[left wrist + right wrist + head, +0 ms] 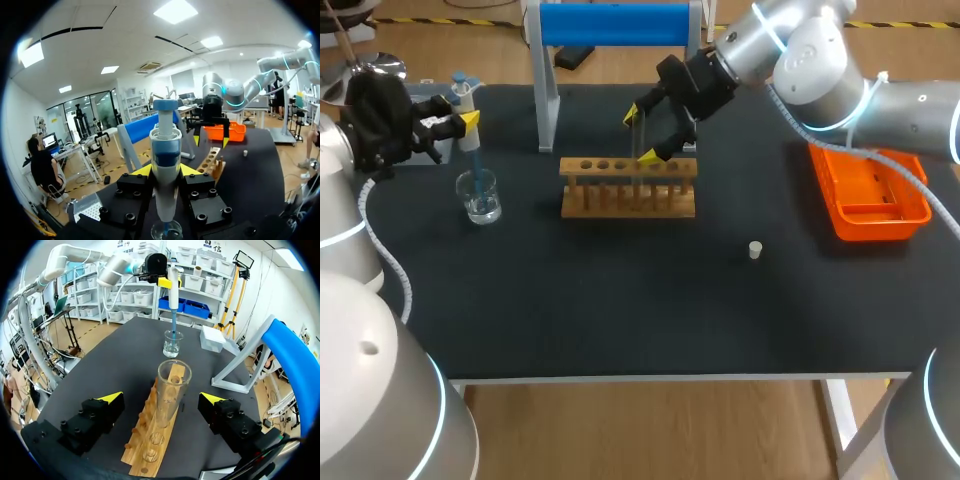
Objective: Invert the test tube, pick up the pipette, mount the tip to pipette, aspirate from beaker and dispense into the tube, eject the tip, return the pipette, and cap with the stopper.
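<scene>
Left gripper is gripping the pipette upright, its tip dipping into the beaker — probably aspirating. Right gripper is hanging wide open around the upright test tube in the wooden rack — well apart from the beaker.

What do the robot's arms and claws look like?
The left arm and right arm are rounded silver-grey links with cyan light rings and white cables alongside. The left claw and right claw are black bolted blocks with yellow tips.
</scene>
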You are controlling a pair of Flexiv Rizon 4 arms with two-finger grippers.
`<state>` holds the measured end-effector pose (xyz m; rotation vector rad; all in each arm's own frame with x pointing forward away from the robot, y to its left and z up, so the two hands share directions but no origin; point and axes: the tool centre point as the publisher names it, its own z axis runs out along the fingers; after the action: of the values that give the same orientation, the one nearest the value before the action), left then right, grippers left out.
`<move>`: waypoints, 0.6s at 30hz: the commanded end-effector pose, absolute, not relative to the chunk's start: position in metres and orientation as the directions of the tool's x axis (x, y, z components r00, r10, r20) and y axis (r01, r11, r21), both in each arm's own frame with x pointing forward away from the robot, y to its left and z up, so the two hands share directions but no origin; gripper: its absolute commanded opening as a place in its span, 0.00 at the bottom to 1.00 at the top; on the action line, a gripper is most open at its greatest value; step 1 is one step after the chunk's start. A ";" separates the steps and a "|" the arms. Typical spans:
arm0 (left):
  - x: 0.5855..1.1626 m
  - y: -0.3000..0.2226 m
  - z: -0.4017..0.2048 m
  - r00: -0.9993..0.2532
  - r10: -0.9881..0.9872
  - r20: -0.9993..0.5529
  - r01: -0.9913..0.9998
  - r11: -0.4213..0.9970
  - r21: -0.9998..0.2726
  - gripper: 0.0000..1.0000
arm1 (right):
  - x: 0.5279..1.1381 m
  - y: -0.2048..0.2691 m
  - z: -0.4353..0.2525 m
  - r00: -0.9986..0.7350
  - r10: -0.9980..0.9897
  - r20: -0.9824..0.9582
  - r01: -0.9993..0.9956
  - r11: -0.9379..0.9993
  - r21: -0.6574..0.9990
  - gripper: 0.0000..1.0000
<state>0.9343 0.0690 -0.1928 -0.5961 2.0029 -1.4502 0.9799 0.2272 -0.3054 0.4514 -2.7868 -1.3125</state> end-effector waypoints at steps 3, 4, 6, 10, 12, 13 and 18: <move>0.928 0.068 -0.173 -0.712 -0.668 -0.217 -0.014 0.323 -0.946 0.00 | 0.980 0.226 -0.304 -0.957 -0.274 -0.095 -0.248 0.604 0.757 1.00; 0.928 0.068 -0.170 -0.710 -0.668 -0.221 -0.012 0.326 -0.945 0.00 | 0.980 0.226 -0.304 -0.957 -0.274 -0.095 -0.248 0.604 0.757 1.00; 0.927 0.067 -0.164 -0.707 -0.670 -0.226 -0.010 0.329 -0.944 0.00 | 0.980 0.226 -0.304 -0.957 -0.274 -0.095 -0.248 0.604 0.757 1.00; 0.926 0.064 -0.154 -0.703 -0.670 -0.237 -0.008 0.341 -0.940 0.00 | 0.980 0.226 -0.304 -0.957 -0.274 -0.095 -0.248 0.604 0.757 1.00; 0.925 0.062 -0.148 -0.697 -0.671 -0.252 -0.002 0.353 -0.936 0.00 | 0.980 0.226 -0.304 -0.957 -0.274 -0.095 -0.248 0.604 0.757 1.00; 0.924 0.061 -0.145 -0.697 -0.671 -0.252 -0.002 0.353 -0.935 0.00 | 0.980 0.226 -0.304 -0.957 -0.274 -0.095 -0.248 0.604 0.757 1.00; 0.922 0.049 -0.124 -0.696 -0.668 -0.264 -0.002 0.370 -0.929 0.00 | 0.980 0.226 -0.304 -0.957 -0.274 -0.095 -0.248 0.604 0.757 1.00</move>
<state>0.9242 0.0540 -0.1353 -0.5630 1.9855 -1.3760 0.9798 0.2272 -0.3053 0.4513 -2.7868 -1.3125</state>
